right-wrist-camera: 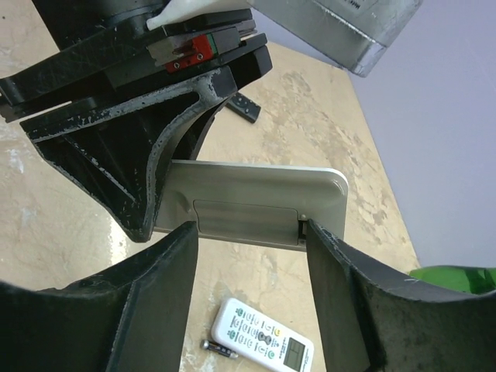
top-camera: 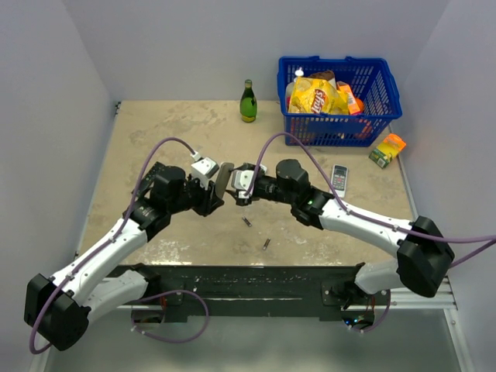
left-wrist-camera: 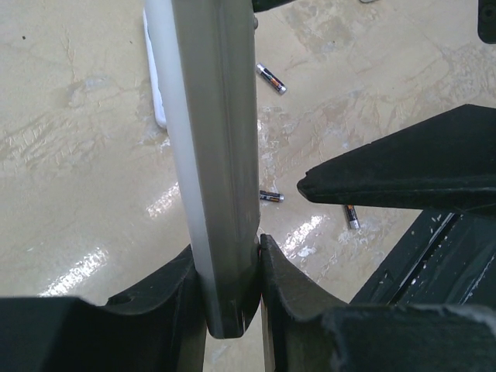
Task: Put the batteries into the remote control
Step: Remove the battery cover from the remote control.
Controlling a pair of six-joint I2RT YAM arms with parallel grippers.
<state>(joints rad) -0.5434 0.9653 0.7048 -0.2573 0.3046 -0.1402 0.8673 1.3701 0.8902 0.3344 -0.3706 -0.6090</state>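
- My left gripper (left-wrist-camera: 231, 267) is clamped on the remote control (left-wrist-camera: 217, 155). Both fingers pinch one end across its broad faces, and the remote is held edge-on, up off the table (top-camera: 155, 132).
- My right gripper (right-wrist-camera: 249, 232) has its jaws apart, one finger on each side of the battery cover (right-wrist-camera: 244, 213) on the remote's grey back. It grips nothing. I can't tell if the tips touch the back.
- From above, the two grippers meet mid-table, with the right one just beside the held remote.
- The batteries (left-wrist-camera: 271, 196) lie loose on the table under the grippers. I count three in the left wrist view, apart from each other.
- A spare white remote (right-wrist-camera: 263, 341) lies face up on the table with one battery just beside it.
- The black strip (right-wrist-camera: 244, 107) lies on the table beyond the left gripper.
- The blue basket (top-camera: 387, 85) and green bottle (top-camera: 248, 101) stand at the far edge, well apart from the grippers.
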